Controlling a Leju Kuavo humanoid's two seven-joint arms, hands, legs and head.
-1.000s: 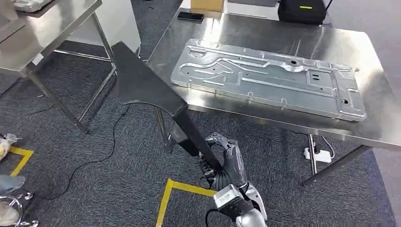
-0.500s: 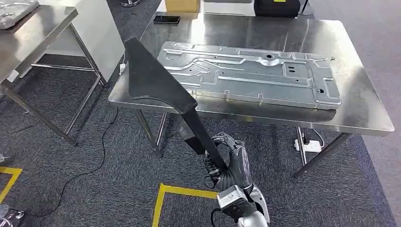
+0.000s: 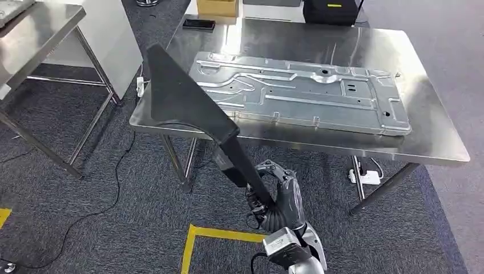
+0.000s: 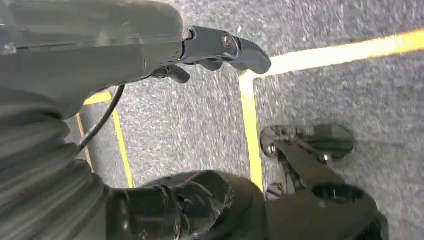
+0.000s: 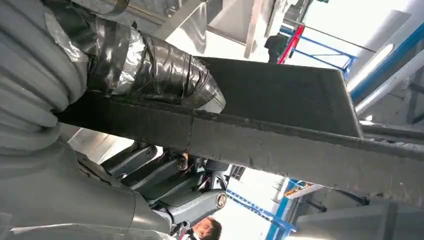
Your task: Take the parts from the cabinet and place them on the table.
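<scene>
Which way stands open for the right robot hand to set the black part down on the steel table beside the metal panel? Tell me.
Probably yes. The right robot hand grips the black part by its narrow end, and the wide end already overlaps the steel table at its left corner. The metal panel takes the middle, so that left strip, the back and a strip at the right end look free.

Yellow floor tape, black phone, cardboard box

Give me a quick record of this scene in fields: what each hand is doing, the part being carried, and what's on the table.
right hand: right hand grips the narrow stem of the black part
left hand: left hand holds nothing, hanging over grey carpet with yellow tape
black part: flat, dark, wide end raised over the steel table near its left corner
on table: large stamped metal panel, black phone, cardboard box
</scene>
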